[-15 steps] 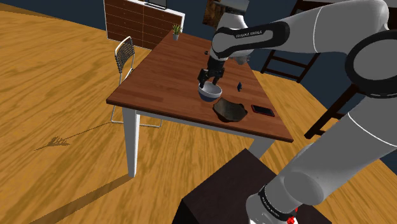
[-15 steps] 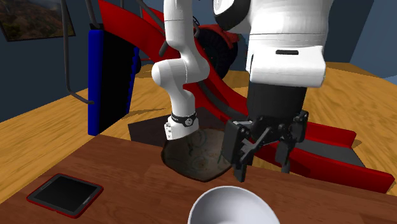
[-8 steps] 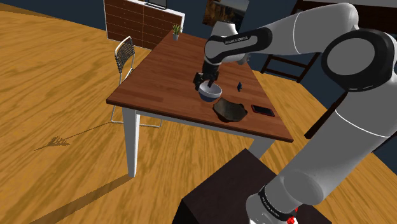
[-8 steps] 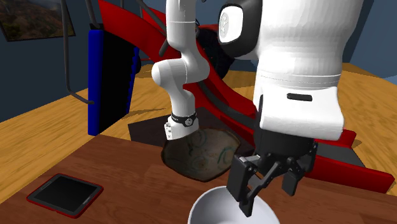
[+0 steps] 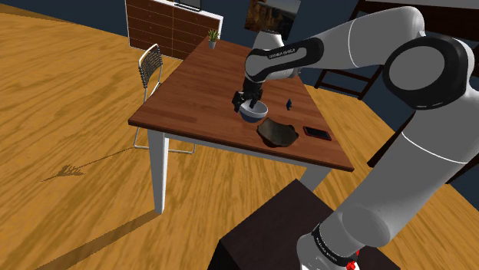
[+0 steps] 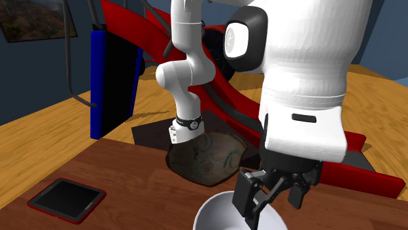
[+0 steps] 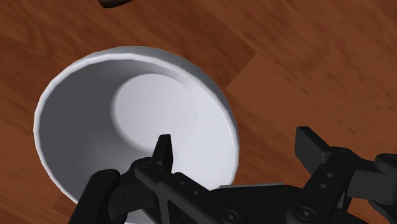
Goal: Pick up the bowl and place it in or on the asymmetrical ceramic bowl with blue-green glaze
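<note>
Now that the gripper has dropped down onto the white bowl, its spread jaws straddle the rim, one finger inside and one outside, not yet pinching, so a rim grasp looks ready to close. The bowl is plain, smooth, round and deep, standing upright on the wooden table just beside the dark lopsided bowl with blue-green swirls

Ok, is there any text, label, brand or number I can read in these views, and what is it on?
Nothing reads clearly enough to quote.
Pale lettering on the dark arm link: too small to read.
White lettering on the black band near the arm's base: too blurred to read.
White bowl and tablet: no markings seen.
</note>
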`<state>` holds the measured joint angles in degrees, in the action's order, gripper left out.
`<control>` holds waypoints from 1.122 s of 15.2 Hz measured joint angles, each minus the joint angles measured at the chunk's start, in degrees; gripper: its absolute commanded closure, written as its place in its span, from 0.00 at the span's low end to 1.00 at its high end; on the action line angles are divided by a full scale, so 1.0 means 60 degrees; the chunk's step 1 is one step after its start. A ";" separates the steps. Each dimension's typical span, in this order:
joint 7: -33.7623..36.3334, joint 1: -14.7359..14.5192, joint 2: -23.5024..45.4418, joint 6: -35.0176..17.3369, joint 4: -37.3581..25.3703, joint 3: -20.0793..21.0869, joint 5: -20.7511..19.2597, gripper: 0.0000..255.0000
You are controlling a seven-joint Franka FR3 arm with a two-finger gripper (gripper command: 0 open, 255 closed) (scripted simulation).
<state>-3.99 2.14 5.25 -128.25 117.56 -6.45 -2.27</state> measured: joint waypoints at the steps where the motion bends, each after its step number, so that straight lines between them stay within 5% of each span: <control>1: 0.0000 0.0000 0.0001 -0.0002 0.0001 0.0000 0.0000 0.00; 2: 0.0000 0.0000 0.0001 -0.0002 0.0001 0.0000 0.0000 1.00; 17: -0.0015 0.0000 -0.0200 0.0465 -0.0268 -0.0003 -0.0012 1.00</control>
<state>-4.08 2.14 4.05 -125.46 115.95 -6.47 -2.34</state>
